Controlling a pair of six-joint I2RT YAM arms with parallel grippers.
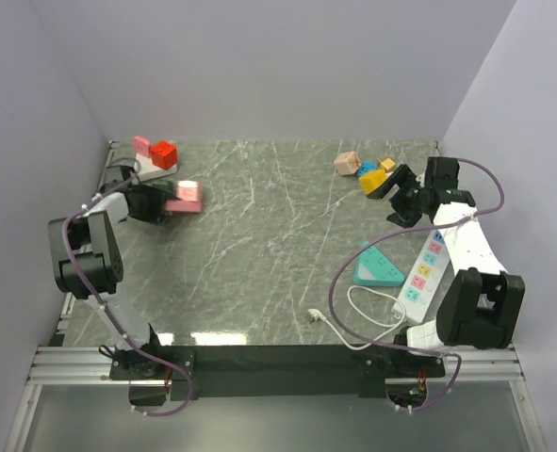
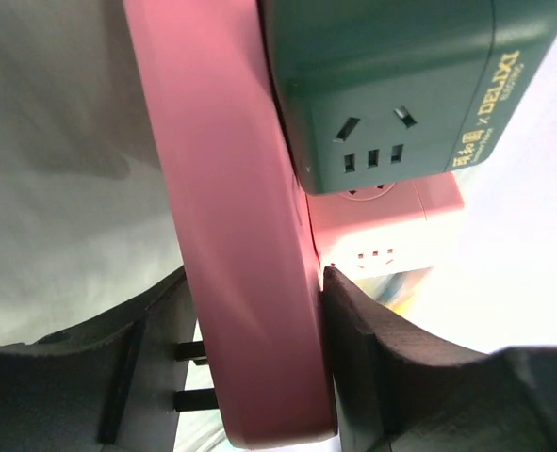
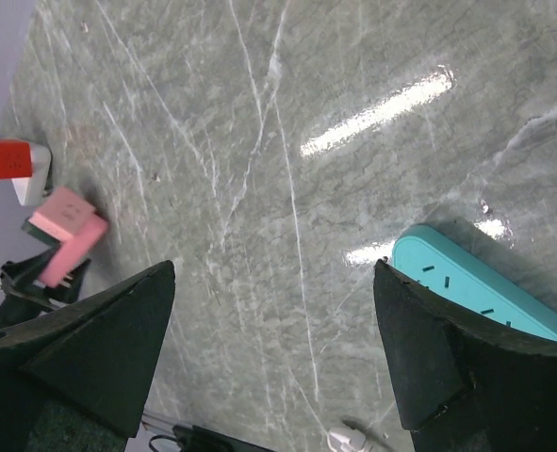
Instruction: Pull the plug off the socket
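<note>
A pink slab-shaped plug (image 2: 231,235) with two black prongs (image 2: 191,377) stands between my left gripper's (image 2: 254,278) fingers. The right finger presses its flat face and the prongs meet the left finger. A dark green cube socket (image 2: 391,85) sits against the pink plug's far face, with a pink cube (image 2: 382,221) behind it. From above, the left gripper (image 1: 160,202) holds this pink plug (image 1: 184,196) at the table's left side. My right gripper (image 1: 396,193) hangs open at the far right, its jaws (image 3: 273,273) wide over bare marble.
A teal power strip (image 1: 377,268) and a white power strip (image 1: 427,268) with a looped cable and white plug (image 1: 314,315) lie at the right. A red cube (image 1: 163,153) sits at the back left and coloured adapters (image 1: 363,168) at the back right. Walls enclose three sides.
</note>
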